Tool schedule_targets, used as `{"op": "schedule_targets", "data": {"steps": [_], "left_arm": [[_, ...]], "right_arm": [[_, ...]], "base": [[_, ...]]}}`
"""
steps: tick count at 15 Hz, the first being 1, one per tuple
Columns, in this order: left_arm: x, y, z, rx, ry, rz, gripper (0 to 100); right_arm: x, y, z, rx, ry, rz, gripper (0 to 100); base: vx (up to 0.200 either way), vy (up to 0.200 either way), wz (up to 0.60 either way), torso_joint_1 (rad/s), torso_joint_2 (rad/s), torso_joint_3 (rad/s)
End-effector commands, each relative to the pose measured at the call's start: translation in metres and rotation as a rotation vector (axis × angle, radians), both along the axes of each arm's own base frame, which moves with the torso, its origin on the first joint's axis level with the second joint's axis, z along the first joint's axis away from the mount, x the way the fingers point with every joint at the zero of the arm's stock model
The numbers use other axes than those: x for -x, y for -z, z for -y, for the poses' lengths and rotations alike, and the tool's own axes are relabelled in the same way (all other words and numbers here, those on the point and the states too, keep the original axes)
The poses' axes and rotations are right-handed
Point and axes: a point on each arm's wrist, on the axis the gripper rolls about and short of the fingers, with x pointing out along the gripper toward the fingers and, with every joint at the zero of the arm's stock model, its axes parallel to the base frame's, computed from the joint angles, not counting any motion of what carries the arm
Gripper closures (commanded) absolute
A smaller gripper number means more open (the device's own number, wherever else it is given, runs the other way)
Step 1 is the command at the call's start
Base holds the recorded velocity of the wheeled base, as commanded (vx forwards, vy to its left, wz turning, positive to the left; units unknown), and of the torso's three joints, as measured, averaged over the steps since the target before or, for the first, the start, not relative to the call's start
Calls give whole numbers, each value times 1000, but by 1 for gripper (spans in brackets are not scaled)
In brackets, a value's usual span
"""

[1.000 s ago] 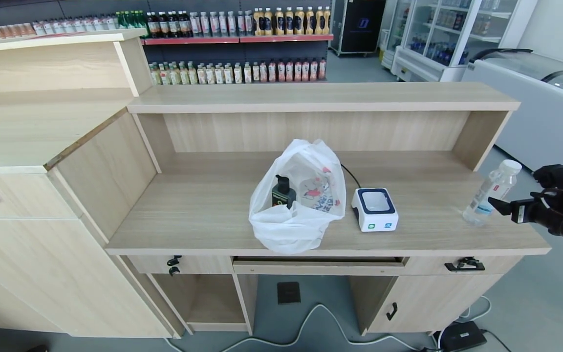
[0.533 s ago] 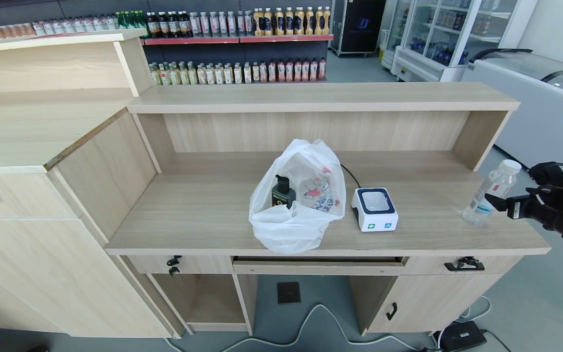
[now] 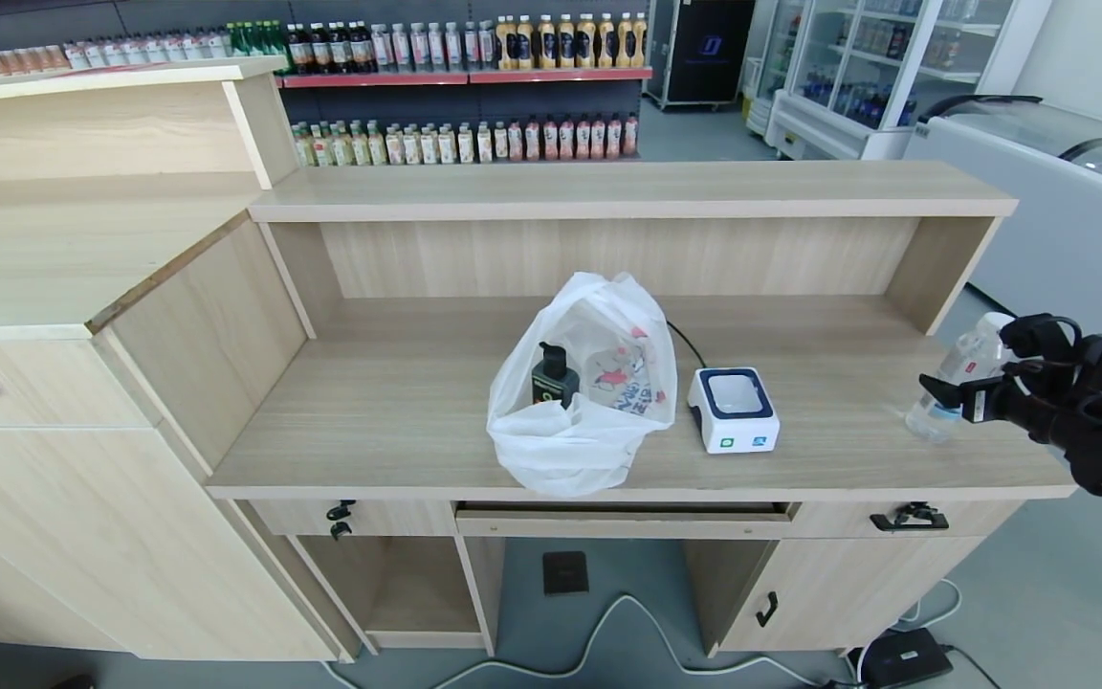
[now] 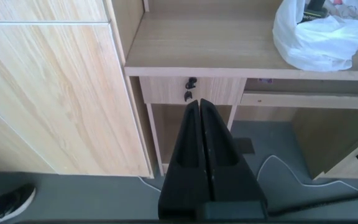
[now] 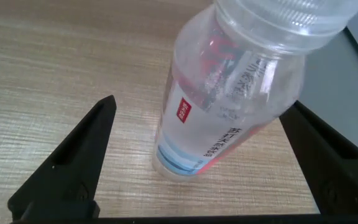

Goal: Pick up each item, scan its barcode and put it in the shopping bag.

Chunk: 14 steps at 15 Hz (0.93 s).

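Note:
A clear water bottle (image 3: 955,381) with a white cap stands at the right end of the wooden counter (image 3: 398,421). My right gripper (image 3: 977,364) is open, its fingers on either side of the bottle (image 5: 229,93); in the right wrist view the right gripper (image 5: 202,107) straddles the bottle's lower half without touching it. The white shopping bag (image 3: 580,402) sits at mid-counter with a dark pump bottle (image 3: 554,375) and a printed packet inside. The white barcode scanner (image 3: 733,410) stands just right of the bag. My left gripper (image 4: 199,106) is shut, held low in front of the counter's left drawer.
A raised shelf (image 3: 628,187) runs along the counter's back, and a taller cabinet (image 3: 82,249) stands to the left. The bag (image 4: 325,37) lies near the counter's front edge. Cables (image 3: 608,632) trail on the floor below. A freezer (image 3: 1068,191) stands to the right.
My right gripper has moved left toward the water bottle, and its open fingers now flank it. The bottle, bag and scanner have not moved.

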Motion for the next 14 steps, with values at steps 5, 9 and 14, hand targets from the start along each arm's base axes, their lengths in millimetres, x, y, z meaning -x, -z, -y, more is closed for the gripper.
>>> {"op": "schedule_targets", "data": {"steps": [5, 9, 14], "left_arm": [[0, 0, 0, 0, -1, 0, 100], [0, 0, 0, 0, -1, 0, 100], [0, 0, 0, 0, -1, 0, 100]], "right_arm": [[-16, 13, -7, 2, -9, -5, 0], [-25, 23, -14, 14, -31, -10, 0], [-30, 25, -17, 28, -42, -2, 0]], "base": [[0, 0, 0, 0, 0, 0], [0, 0, 0, 0, 0, 0], [0, 0, 0, 0, 0, 0]]}}
